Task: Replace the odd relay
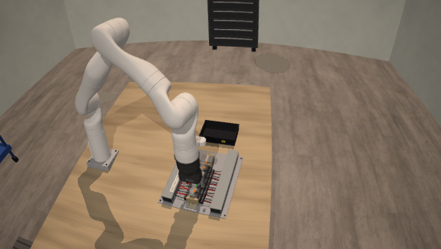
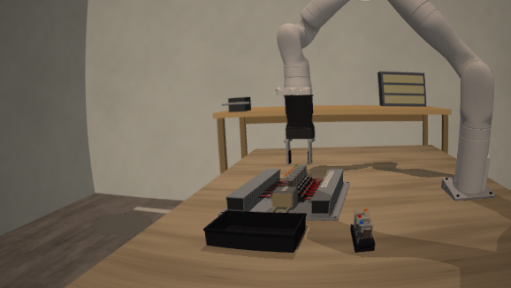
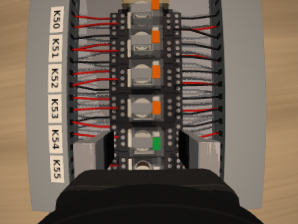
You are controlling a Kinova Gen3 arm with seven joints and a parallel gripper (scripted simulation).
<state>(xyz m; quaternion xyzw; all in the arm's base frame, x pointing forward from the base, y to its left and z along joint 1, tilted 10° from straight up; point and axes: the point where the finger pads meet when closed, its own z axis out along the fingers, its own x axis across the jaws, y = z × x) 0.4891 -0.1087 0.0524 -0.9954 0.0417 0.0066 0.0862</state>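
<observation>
A grey relay panel lies on the wooden table and holds a row of relays (image 3: 147,90). Several relays have orange test buttons on the right of their tops. One relay has a green button (image 3: 157,144) and sits near the bottom of the wrist view; it also shows in the top view (image 1: 195,185). My gripper (image 2: 300,157) hangs open and empty above the far end of the row, its fingers clear of the relay tops. The spare relay (image 2: 362,224), with an orange button, stands on a small black holder to the right of the panel. The wrist view shows the fingertips.
A black open tray (image 2: 255,230) stands in front of the panel; it also shows in the top view (image 1: 220,132). Grey cable ducts (image 2: 254,190) run along both sides of the row. The arm's base (image 2: 469,190) is bolted at the table's right.
</observation>
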